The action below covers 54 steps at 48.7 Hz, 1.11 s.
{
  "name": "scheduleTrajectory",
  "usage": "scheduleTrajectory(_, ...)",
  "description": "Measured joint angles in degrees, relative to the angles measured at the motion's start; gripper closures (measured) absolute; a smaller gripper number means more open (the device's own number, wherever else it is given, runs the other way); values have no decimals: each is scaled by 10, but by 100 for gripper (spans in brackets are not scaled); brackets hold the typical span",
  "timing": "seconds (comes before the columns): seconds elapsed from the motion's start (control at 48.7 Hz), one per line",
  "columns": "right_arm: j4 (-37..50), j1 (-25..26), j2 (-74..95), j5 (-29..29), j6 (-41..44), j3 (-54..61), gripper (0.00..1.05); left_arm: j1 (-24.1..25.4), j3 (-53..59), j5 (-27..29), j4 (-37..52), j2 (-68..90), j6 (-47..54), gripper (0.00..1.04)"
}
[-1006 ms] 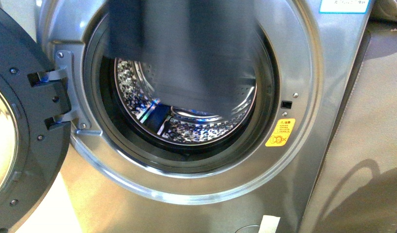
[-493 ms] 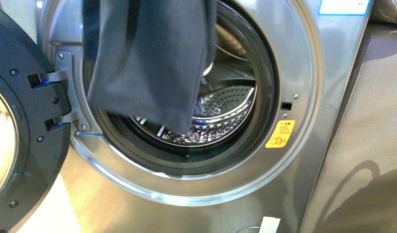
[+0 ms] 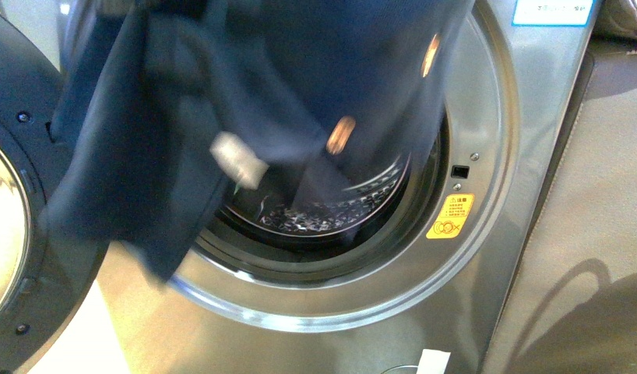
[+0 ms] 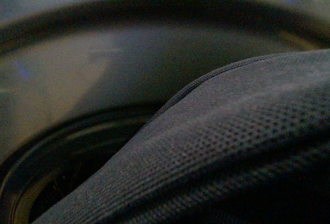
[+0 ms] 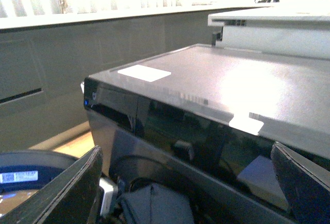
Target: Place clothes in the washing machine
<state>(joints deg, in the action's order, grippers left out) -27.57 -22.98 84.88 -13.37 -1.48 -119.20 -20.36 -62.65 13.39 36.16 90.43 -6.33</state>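
Note:
The clothes (image 3: 183,140), a dark navy garment with a white tag (image 3: 237,160) and round buttons (image 3: 343,134), hang blurred in front of the washing machine (image 3: 494,117). They cover the upper and left part of its porthole. The steel drum (image 3: 331,212) shows below them, and the dark grey door (image 3: 19,257) stands open at the left. In the left wrist view the navy fabric (image 4: 232,147) fills the lower part and hides my left gripper, which is shut on it, above the dark gasket (image 4: 62,152). My right gripper (image 5: 191,193) is open and empty above the machine's top (image 5: 216,80).
A yellow warning sticker (image 3: 449,214) sits right of the porthole. A grey panel (image 3: 588,234) stands to the machine's right, with a pale beige cloth (image 3: 623,19) at the top corner. A white slip (image 3: 432,360) sticks out at the bottom.
The garment has swung and spread: it hung narrow over the left of the opening half a second ago, and now reaches lower and wider, over the door hinge, with tag and buttons showing.

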Motion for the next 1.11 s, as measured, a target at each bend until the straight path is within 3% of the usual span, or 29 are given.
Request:
scheduleTrajectory(0.39, -8, 58, 44, -9, 9, -151, 7, 3, 48, 2, 61, 85, -27, 98)
scheduleTrajectory(0.842, -12, 92, 29, -28, -31, -51, 7, 21, -3, 16, 81, 141, -28, 98)
scheduleTrajectory(0.903, -38, 83, 14, 73, -17, -28, 14, 22, -12, 16, 81, 145, -28, 98)
scheduleTrajectory(0.924, -27, 83, -10, 140, -9, 16, 19, 22, -16, 16, 81, 146, -28, 98)
scheduleTrajectory(0.965, 8, 87, -50, 205, -2, 89, 27, 22, -19, 16, 81, 148, -28, 98)
scheduleTrajectory(1.109, 134, 118, -181, 233, 8, 311, 46, 23, -26, 17, 83, 153, -29, 98)
